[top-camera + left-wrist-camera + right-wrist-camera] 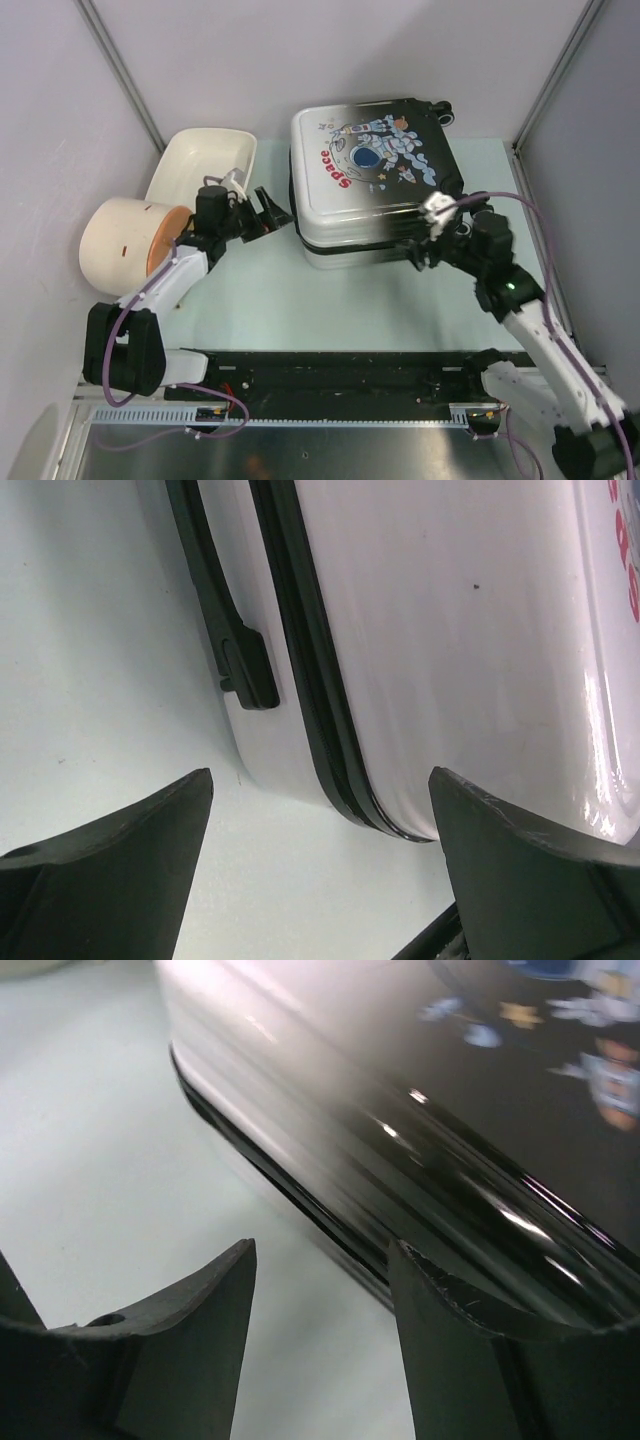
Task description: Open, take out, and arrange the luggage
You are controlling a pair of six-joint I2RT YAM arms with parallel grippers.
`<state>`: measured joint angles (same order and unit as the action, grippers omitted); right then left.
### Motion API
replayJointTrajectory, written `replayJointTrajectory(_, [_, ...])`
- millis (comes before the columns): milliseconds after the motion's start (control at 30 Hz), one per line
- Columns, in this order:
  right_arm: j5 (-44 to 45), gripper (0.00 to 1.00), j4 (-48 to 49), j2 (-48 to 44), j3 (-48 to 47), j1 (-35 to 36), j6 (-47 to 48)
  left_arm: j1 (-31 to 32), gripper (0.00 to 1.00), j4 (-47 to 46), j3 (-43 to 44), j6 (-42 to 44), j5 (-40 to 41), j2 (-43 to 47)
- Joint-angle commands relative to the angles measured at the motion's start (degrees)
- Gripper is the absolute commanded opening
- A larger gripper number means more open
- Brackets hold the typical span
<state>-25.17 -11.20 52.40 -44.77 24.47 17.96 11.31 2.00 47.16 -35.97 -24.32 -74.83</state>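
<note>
Left gripper (268,212) is spread wide with nothing between its fingers, pointing at the near left corner of the luggage (370,165). Right gripper (428,245) is also parted and empty. One finger (460,1360) sits just beside the near right edge of the luggage; contact cannot be told. The luggage lies flat and closed on the table (330,310), print up, near a tub (210,160).

arms (172,277): white links, black joints | cables (113,345): purple | fingers (110,880): black
</note>
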Motion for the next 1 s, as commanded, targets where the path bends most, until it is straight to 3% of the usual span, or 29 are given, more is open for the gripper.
replayJointTrajectory(0, [-0.2,0.61,-14.5,-12.3,0.6,-7.9,-5.8,-0.7,0.94,-0.3,3.3,1.4,0.2,0.1])
replayJointTrajectory(200, [15.9,0.55,-12.3,-18.5,8.7,-15.1,-17.7,-0.7,0.94,-0.3,5.8,1.4,0.7,-1.6])
replayJointTrajectory(333, [11.9,0.55,-5.2,-16.6,13.0,-16.1,-18.1,-0.7,0.94,-0.2,6.9,1.9,0.8,-2.3])
replayJointTrajectory(400, [8.4,0.5,-3.4,-14.7,15.2,-16.5,-11.3,-0.9,0.94,-0.2,7.0,1.7,0.8,-2.5])
replayJointTrajectory(533, [4.4,0.42,1.6,-11.9,17.3,-19.2,-10.1,-0.8,0.94,-0.3,6.7,1.6,1.0,-2.9])
replayJointTrajectory(633, [8.0,0.42,7.0,-10.4,20.3,-19.0,-9.7,-0.9,0.94,-0.4,6.7,1.2,1.0,-3.4])
replayJointTrajectory(833, [7.0,0.48,19.4,-9.5,25.8,-18.0,-10.1,-1.2,0.94,-0.4,7.0,0.8,0.8,-4.3])
replayJointTrajectory(967, [11.0,0.43,27.1,-8.5,29.1,-15.6,-10.1,-1.6,0.94,-0.5,7.0,0.8,0.7,-4.5])
